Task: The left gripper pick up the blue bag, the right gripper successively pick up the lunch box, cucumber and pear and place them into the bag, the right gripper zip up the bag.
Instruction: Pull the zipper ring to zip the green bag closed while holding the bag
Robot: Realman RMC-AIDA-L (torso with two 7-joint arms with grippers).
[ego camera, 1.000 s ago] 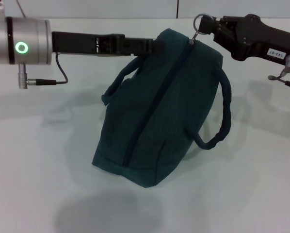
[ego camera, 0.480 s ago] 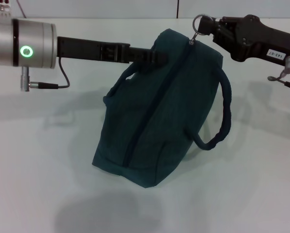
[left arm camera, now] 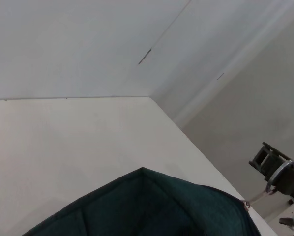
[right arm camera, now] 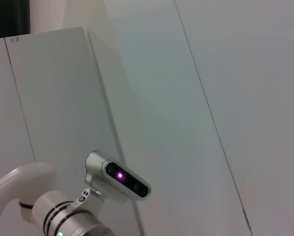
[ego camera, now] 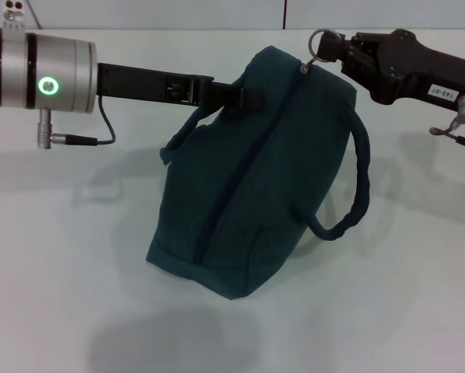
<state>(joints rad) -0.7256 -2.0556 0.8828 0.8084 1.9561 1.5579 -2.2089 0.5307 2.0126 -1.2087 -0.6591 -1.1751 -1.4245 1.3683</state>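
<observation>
The blue bag stands tilted on the white table, its zip line running closed up to the top corner. My left gripper reaches in from the left and is closing on the bag's upper left edge, just above one loop handle. My right gripper is at the bag's top corner, shut on the ring zip pull. The left wrist view shows the bag's top, with the ring pull farther off. Lunch box, cucumber and pear are out of view.
The bag's second handle hangs down its right side. Bare white tabletop lies all around the bag, with a wall behind. In the right wrist view only wall panels and the robot's left arm with its wrist camera appear.
My left arm has slid to the right, and the left handle has risen a little with it. The right gripper and the ring pull have stayed put.
</observation>
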